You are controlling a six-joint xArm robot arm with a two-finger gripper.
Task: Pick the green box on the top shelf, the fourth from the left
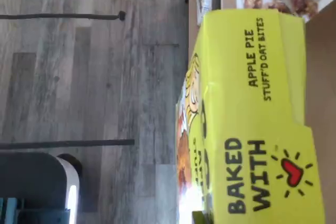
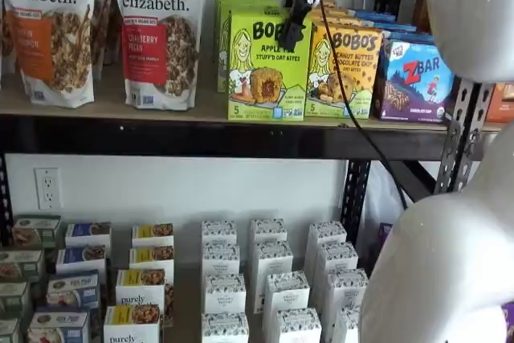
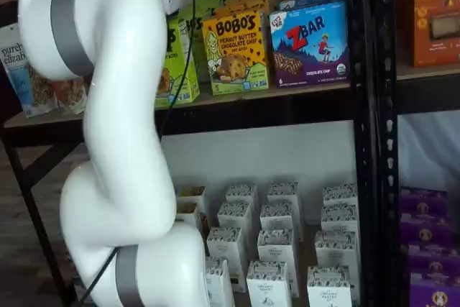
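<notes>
Read on the green box (image 1: 252, 114): "APPLE PIE STUFF'D OAT BITES" and "BAKED WITH" beside a red heart. Read on the yellow-orange box (image 3: 235, 49): "BOBO'S PEANUT BUTTER CHOCOLATE CHIP". Read on the blue box (image 3: 310, 42): "ZBAR". Read on the granola bags (image 2: 159, 30): "purely elizabeth."

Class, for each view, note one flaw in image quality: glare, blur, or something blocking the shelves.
Wrist view: picture turned sideways, soft focus, glare washing out the lime-green cardboard Bobo's box at its front edge. In a shelf view, the blurred white arm fills one corner; in a shelf view, the arm hides part of the green box.
</notes>
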